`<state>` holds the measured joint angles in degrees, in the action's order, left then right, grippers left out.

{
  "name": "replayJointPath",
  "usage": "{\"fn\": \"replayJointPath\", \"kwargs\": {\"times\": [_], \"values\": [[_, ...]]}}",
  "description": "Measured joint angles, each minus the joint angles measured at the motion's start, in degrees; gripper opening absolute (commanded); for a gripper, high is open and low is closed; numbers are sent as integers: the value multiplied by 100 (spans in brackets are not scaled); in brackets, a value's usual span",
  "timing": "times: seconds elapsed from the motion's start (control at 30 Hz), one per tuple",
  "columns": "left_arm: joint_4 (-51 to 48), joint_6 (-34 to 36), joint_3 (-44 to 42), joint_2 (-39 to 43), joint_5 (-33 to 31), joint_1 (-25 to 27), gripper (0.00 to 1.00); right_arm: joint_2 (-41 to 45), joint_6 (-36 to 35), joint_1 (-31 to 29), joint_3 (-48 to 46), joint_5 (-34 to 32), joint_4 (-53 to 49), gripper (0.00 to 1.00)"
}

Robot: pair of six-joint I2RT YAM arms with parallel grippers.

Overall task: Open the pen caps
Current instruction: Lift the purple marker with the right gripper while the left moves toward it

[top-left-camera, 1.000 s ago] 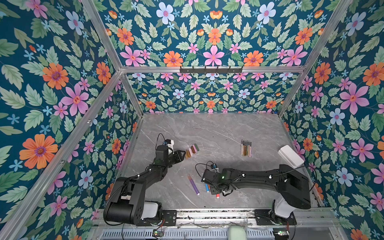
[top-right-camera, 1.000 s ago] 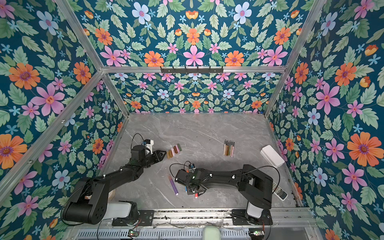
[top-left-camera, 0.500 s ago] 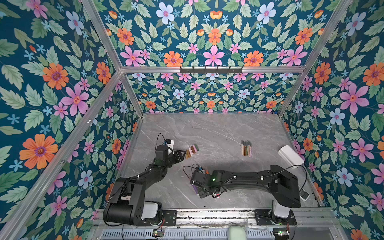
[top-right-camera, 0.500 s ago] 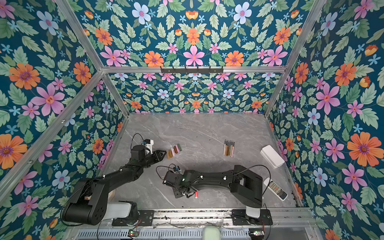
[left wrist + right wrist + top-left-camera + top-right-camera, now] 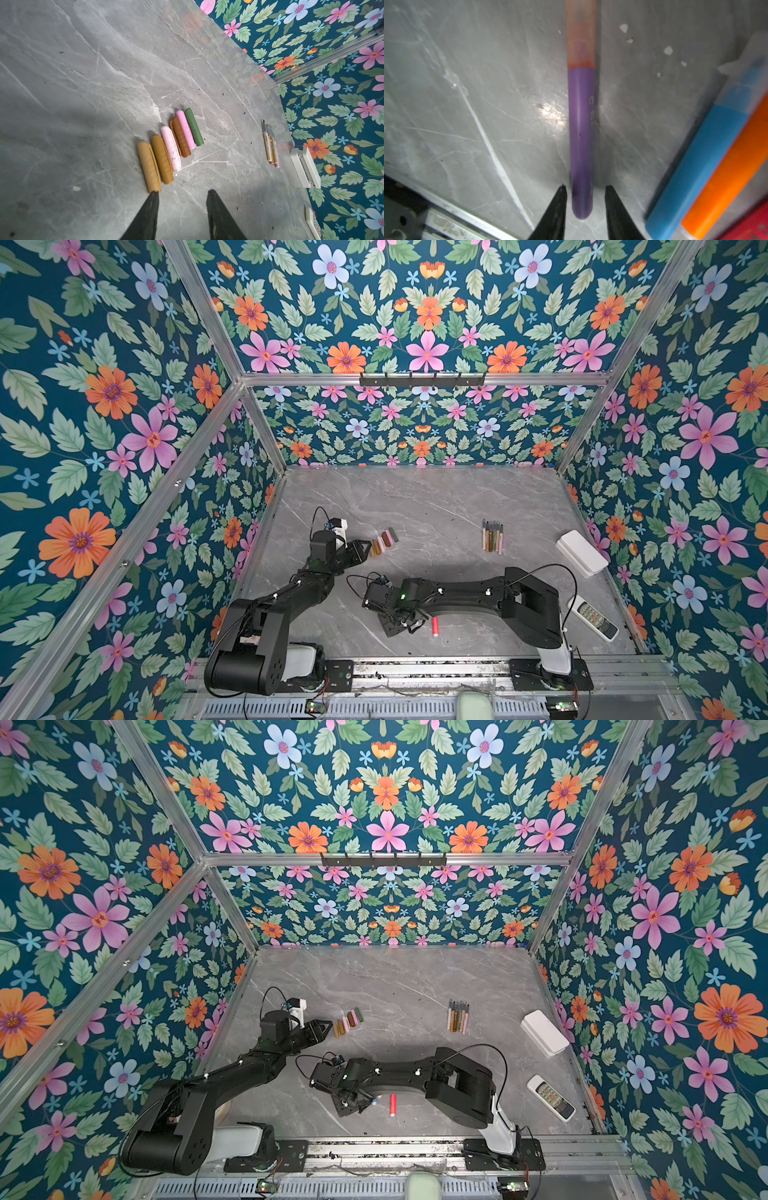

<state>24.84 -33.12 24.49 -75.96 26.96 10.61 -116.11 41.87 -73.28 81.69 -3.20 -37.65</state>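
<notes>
6 pen caps (image 5: 383, 541) side by side on table (image 5: 415, 497) left, pens (image 5: 492, 536) well right — box (image 5: 582, 552), remote (image 5: 592, 617) beyond

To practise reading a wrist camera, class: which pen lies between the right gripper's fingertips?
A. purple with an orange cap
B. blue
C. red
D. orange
A: in the right wrist view the purple pen, its translucent orange cap on, lies between the open fingertips of the right gripper, with a gap showing on each side.
</notes>
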Motion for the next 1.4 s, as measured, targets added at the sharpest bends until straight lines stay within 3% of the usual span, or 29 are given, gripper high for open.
{"fn": "replayJointPath", "kwargs": {"times": [0.2,0.37,0.5,0.77,1.03,1.23,1.4], "values": [[0,0,-2,0,2,0,42,-83,46,-2,11,-24,0,24],[0,0,-2,9,0,0,42,-83,133,-15,31,-68,-28,7],[-2,2,-2,26,0,0,42,175,157,-39,-229,-136,9,5],[-188,46,-111,507,-345,98,42,1803,151,356,-1412,-472,358,5],[-564,188,184,822,-885,1147,43,4197,304,1386,-3694,37,1338,5],[74,-796,254,387,-170,1602,49,5431,319,1659,-4592,437,1873,5],[1198,-1884,236,-299,566,2004,49,5842,306,1759,-4800,481,1947,6]]}}
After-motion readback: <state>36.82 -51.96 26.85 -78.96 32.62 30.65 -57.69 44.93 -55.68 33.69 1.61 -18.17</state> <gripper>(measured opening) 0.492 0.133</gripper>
